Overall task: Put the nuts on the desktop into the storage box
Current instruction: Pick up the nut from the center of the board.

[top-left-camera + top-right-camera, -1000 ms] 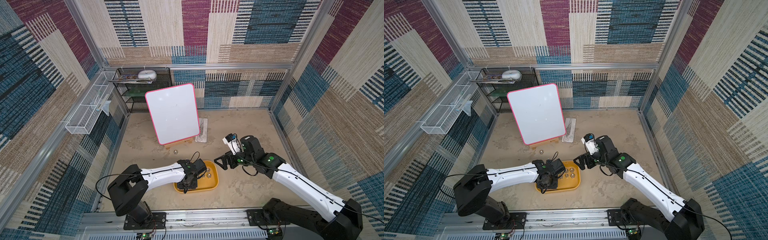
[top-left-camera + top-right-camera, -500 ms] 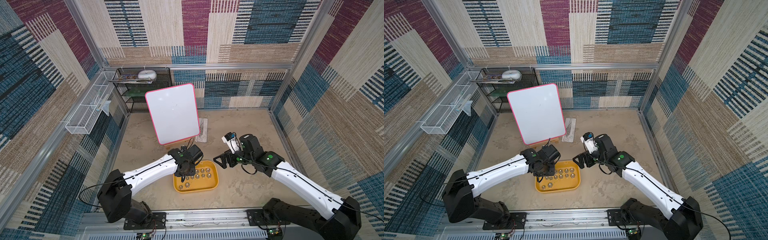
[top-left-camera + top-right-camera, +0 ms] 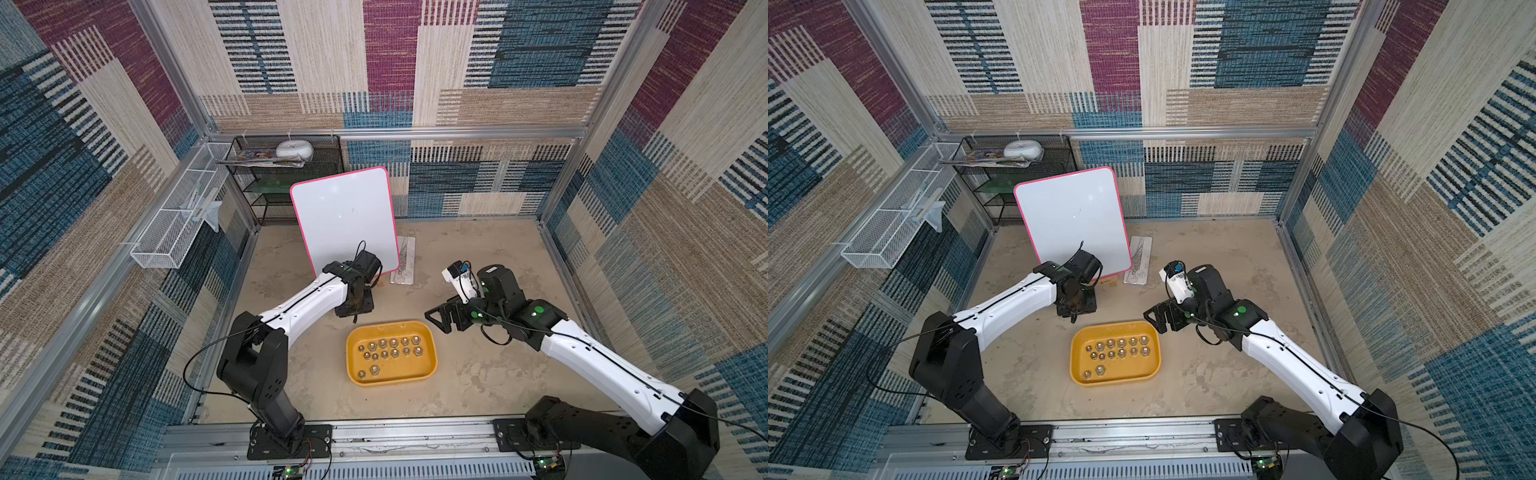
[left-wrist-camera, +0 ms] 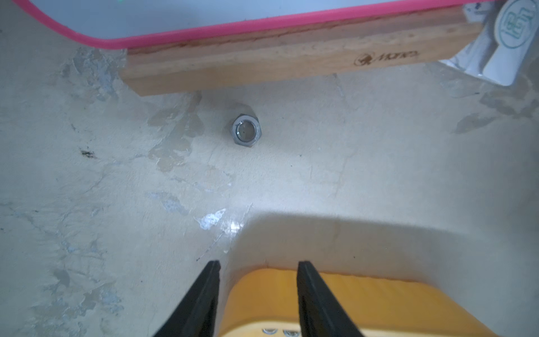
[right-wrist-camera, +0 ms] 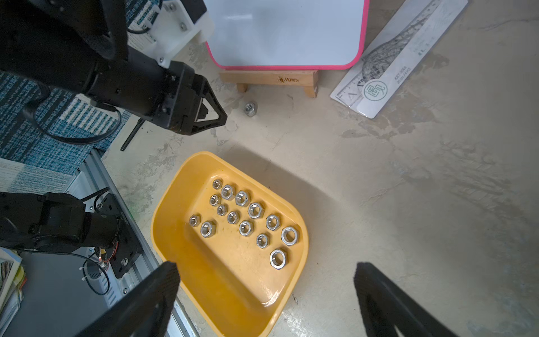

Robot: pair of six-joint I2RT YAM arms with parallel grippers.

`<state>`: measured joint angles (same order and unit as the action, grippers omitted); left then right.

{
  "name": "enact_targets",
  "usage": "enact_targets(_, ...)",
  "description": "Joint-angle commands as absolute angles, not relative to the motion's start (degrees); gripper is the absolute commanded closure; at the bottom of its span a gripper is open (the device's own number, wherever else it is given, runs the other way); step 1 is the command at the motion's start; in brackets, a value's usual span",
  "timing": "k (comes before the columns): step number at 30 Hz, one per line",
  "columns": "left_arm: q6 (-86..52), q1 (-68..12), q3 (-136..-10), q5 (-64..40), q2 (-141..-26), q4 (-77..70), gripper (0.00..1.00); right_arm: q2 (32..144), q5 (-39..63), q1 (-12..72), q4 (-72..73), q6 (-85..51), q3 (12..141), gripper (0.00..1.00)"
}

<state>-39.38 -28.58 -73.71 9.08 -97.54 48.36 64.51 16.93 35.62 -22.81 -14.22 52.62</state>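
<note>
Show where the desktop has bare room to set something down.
Bare: desktop between the ruler and the right rail; the strip between storage box and front rail. Crowded: between whiteboard stand and box, with a nut and the left claw.

The left gripper point(image 4: 258, 264) hangs just beyond the storage box's point(image 3: 390, 328) far left corner, jaws narrowly parted and empty. The right gripper point(image 5: 266, 264) hovers at its far right corner, jaws wide.

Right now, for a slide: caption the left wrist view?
Left gripper, open, over the desktop; one loose nut lies near the wooden stand; storage box close by.
</note>
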Motion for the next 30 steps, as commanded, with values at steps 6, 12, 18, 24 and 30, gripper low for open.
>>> enact_targets(6, -37.4, -26.2, -72.9, 10.0, -102.7, 39.1, 0.52, 65.9, 15.5, 35.7, -22.1, -14.3, 54.3, 0.01)
enact_targets(12, -36.5, -25.9, -73.0, 11.2, -105.7, 34.2, 0.47, 66.2, 13.9, 35.6, -22.8, -14.5, 55.2, 0.01)
enact_targets(18, -36.0, -25.2, -71.5, 12.6, -106.6, 32.2, 0.42, 66.4, 13.4, 35.7, -23.1, -15.0, 55.7, 0.01)
enact_targets(24, -35.9, -24.5, -70.4, 11.8, -107.3, 29.9, 0.43, 66.7, 15.0, 35.6, -22.5, -14.7, 55.5, 0.01)
enact_targets(30, -36.0, -24.3, -70.3, 12.2, -108.6, 29.5, 0.46, 67.1, 16.1, 35.6, -22.4, -14.5, 55.8, 0.01)
